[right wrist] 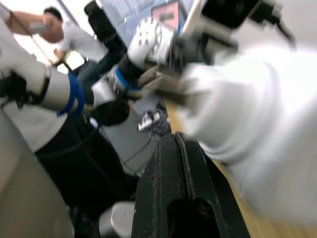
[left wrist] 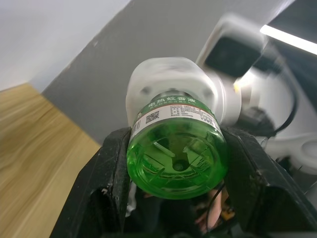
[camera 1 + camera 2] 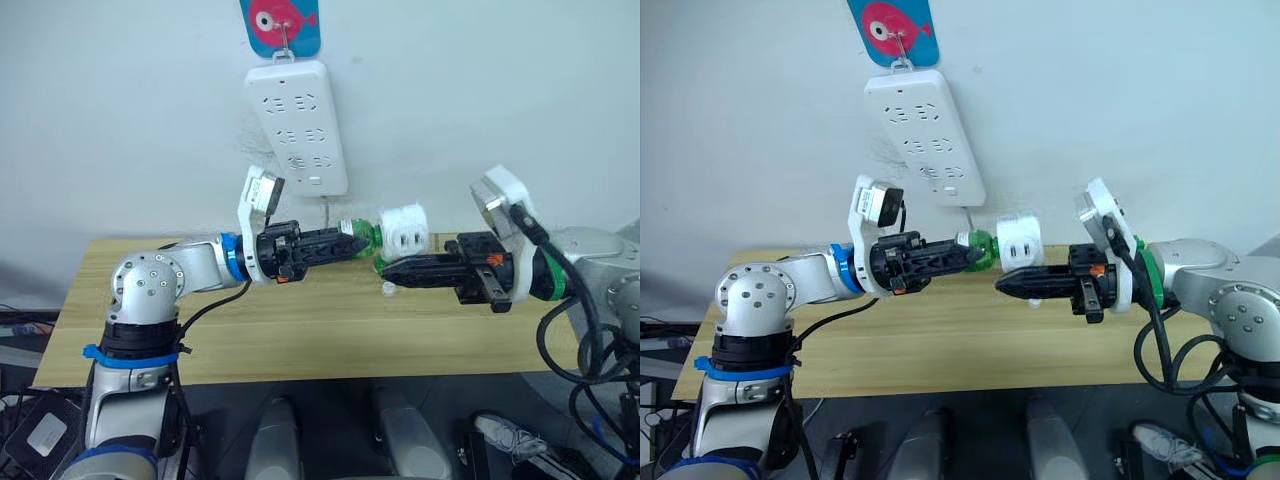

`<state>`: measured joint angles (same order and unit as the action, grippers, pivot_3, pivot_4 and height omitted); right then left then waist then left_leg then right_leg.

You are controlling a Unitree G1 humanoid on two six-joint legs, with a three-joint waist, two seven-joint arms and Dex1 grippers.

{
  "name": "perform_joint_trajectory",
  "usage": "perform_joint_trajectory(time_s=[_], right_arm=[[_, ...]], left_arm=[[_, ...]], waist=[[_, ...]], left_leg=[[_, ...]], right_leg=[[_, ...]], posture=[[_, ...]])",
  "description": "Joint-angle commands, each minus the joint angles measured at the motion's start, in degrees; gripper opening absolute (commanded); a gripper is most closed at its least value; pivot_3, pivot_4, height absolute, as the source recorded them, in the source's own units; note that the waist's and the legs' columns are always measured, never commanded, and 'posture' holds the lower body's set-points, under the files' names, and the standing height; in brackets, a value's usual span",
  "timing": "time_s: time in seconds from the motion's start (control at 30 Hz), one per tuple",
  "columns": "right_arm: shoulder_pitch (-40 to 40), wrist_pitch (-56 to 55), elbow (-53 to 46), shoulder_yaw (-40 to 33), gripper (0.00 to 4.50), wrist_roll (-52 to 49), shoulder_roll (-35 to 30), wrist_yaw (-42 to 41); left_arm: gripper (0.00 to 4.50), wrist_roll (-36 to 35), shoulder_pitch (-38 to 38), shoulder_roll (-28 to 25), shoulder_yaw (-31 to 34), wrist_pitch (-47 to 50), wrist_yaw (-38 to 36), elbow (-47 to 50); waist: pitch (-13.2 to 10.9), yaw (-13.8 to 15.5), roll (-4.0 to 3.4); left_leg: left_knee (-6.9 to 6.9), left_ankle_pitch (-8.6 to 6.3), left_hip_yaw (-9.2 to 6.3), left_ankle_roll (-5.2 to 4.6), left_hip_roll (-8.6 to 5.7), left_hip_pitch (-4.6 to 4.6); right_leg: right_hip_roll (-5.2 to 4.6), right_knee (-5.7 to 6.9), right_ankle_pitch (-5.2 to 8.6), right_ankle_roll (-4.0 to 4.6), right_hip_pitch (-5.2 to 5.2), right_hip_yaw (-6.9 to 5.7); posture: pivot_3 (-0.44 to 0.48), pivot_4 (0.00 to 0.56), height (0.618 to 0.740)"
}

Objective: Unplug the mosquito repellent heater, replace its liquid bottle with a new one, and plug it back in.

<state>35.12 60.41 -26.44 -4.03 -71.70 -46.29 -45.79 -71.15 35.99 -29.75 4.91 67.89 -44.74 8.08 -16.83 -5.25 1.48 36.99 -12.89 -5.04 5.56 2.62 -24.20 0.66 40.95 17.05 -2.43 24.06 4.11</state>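
Observation:
My left gripper (image 3: 355, 243) is shut on a green liquid bottle (image 2: 176, 153) and holds it level above the table. The bottle's neck sits in the white mosquito repellent heater (image 3: 405, 228), which hangs in the air at the bottle's far end. Just under and beside the heater, my right gripper (image 3: 1002, 284) points toward the left gripper. Its black fingers (image 1: 173, 168) are pressed together with nothing between them. In the right wrist view the heater (image 1: 257, 129) is a blurred white mass beside the fingers.
A long white power strip (image 3: 298, 125) hangs on the wall from a fish-shaped hook (image 3: 282, 25), its cable dropping behind the wooden table (image 3: 300, 330). A small white piece (image 3: 388, 288) lies on the table under the right gripper. A person (image 1: 64, 34) stands in the background.

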Motion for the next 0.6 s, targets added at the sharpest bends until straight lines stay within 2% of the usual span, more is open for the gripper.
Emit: perform_joint_trajectory(time_s=[0.03, 0.17, 0.27, 0.47, 0.6], right_arm=[[2.49, 0.86, 0.59, -2.64, 0.00, -4.25, 0.87, 3.73], [3.53, 0.60, 1.91, -1.42, 0.00, -2.25, 1.85, 4.57], [3.89, -0.16, 2.97, 0.24, 0.00, 0.96, 2.69, 4.00], [4.23, -2.12, 9.12, 0.94, 0.00, 7.52, 5.20, 5.37], [1.09, -1.43, 9.85, 1.82, 0.00, 10.91, 5.03, 4.70]], left_arm=[[2.30, 4.24, -0.69, -2.68, -2.63, -3.24, -6.54, 3.68], [2.30, 9.13, -1.87, -5.85, -6.36, -6.41, -13.15, 6.16], [2.30, 9.32, -1.93, -6.33, -6.87, -6.70, -15.61, 7.10], [2.30, 5.02, -0.55, -4.59, -4.09, -3.93, -14.46, 5.76], [2.30, 2.10, 0.15, -3.69, -2.29, -2.09, -13.03, 5.06]], waist=[[0.00, -0.01, 0.00], [0.00, 0.05, 0.00], [0.00, 0.06, 0.00], [0.00, 0.06, 0.00], [0.00, 0.06, 0.00]], left_leg=[[0.00, 0.00, -0.01, 0.00, 0.01, 0.00], [-0.02, 0.00, 0.00, -0.01, 0.00, 0.00], [-0.01, -0.01, 0.00, -0.01, 0.00, -0.01], [0.00, -0.01, 0.00, -0.01, 0.01, -0.01], [-0.01, -0.01, -0.01, -0.01, 0.01, -0.02]], right_leg=[[0.01, -0.01, 0.00, 0.00, 0.00, -0.01], [0.01, -0.02, 0.00, 0.00, 0.00, 0.00], [0.01, -0.02, 0.00, 0.00, 0.00, -0.01], [0.01, -0.02, 0.00, 0.00, 0.00, -0.01], [0.01, -0.02, 0.00, 0.00, 0.01, -0.02]], posture=[[-0.163, 0.227, 0.740], [-0.161, 0.227, 0.740], [-0.158, 0.226, 0.740], [-0.156, 0.225, 0.740], [-0.155, 0.226, 0.740]])
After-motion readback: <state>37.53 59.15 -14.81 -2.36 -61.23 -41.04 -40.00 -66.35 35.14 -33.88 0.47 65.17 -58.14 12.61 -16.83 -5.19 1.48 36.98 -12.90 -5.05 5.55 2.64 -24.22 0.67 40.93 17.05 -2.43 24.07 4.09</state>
